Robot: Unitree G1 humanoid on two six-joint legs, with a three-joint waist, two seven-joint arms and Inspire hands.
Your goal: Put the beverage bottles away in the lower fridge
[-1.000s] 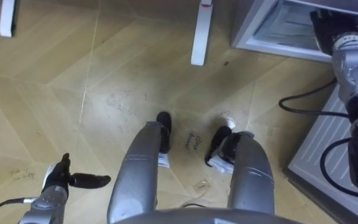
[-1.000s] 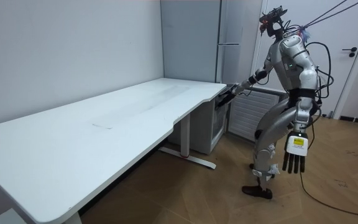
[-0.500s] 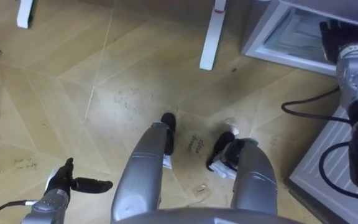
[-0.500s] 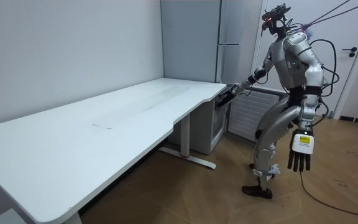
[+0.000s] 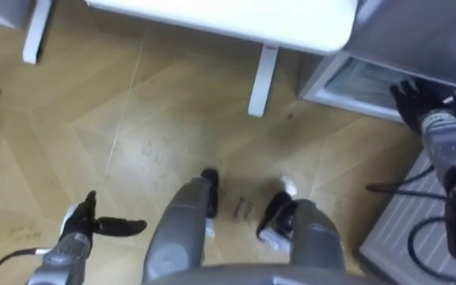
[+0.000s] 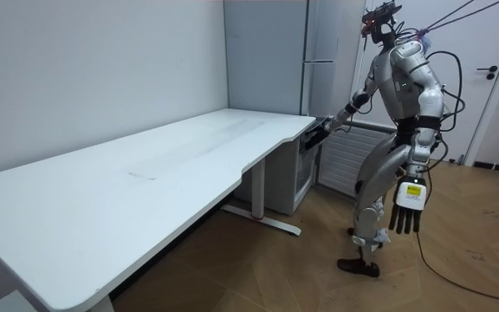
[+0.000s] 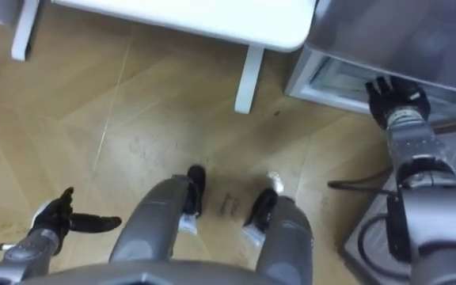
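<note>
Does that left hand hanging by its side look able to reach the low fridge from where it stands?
Probably not: the left hand hangs open beside the leg, on the far side from the low fridge. The right hand is the one at its open front.

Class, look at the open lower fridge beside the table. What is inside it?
The lower fridge shows a pale, bare shelf, with the right hand at its front edge. Its deeper part is covered by the fridge's own top, so it cannot be seen.
</note>
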